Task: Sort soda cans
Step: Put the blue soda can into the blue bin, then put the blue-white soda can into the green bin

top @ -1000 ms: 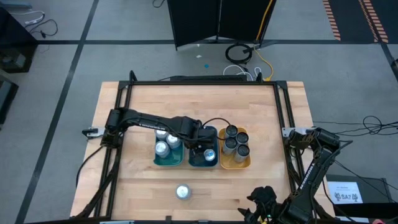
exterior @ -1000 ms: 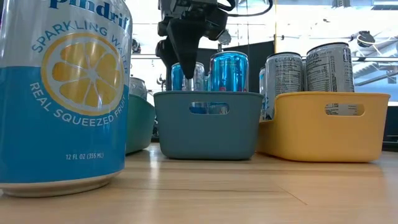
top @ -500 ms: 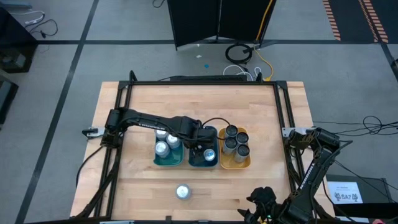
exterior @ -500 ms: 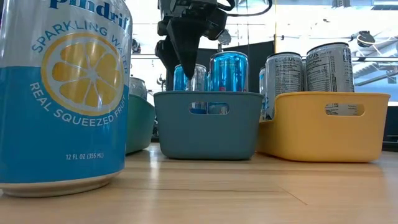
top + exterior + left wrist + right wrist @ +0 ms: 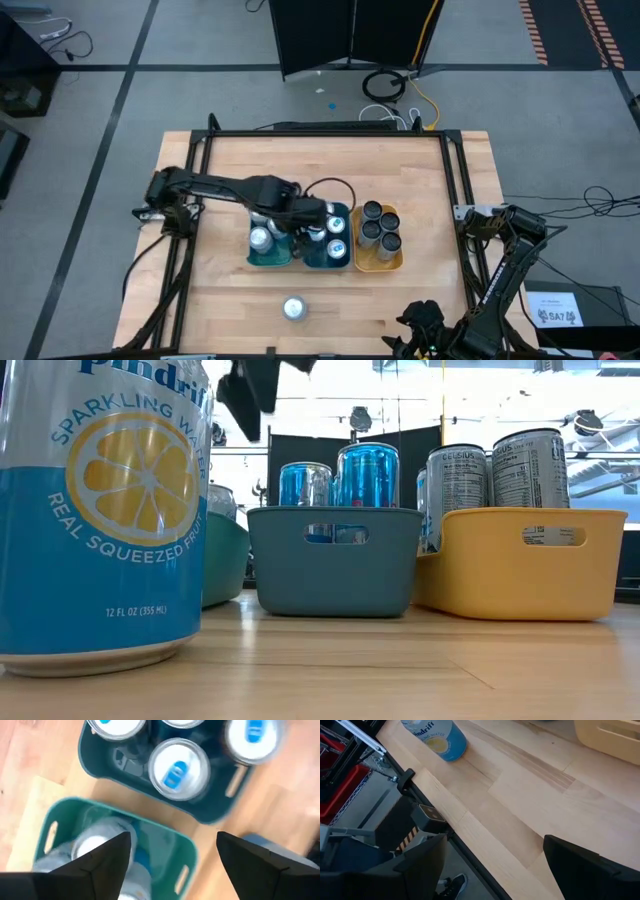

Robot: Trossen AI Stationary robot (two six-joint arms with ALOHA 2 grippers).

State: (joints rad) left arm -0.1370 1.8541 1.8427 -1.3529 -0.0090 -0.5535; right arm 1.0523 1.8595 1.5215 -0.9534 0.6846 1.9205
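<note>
Three trays stand side by side mid-table: a green tray (image 5: 256, 257), a dark teal tray (image 5: 318, 262) and a yellow tray (image 5: 378, 264). Silver cans stand upright in each: plain-topped cans (image 5: 262, 232) in the green tray, blue-marked cans (image 5: 177, 769) in the teal tray, dark grey-topped cans (image 5: 378, 228) in the yellow tray. One blue-and-yellow can (image 5: 293, 308) stands alone near the table's near edge. My left gripper (image 5: 172, 840) hangs open above the gap between the green and teal trays and holds nothing. My right gripper (image 5: 492, 845) is open, over the table's near edge, right of centre.
The lone can (image 5: 100, 510) fills the low view's left foreground. Bare wood lies between it and the trays (image 5: 335, 560). A black frame (image 5: 325, 131) borders the table. In the right wrist view, the table's near edge (image 5: 445, 827) drops to the floor and equipment.
My left gripper has risen from a blue can in the teal tray and has drawn back toward the table's left, ending high above the green and teal trays. The can has stayed upright in the tray.
</note>
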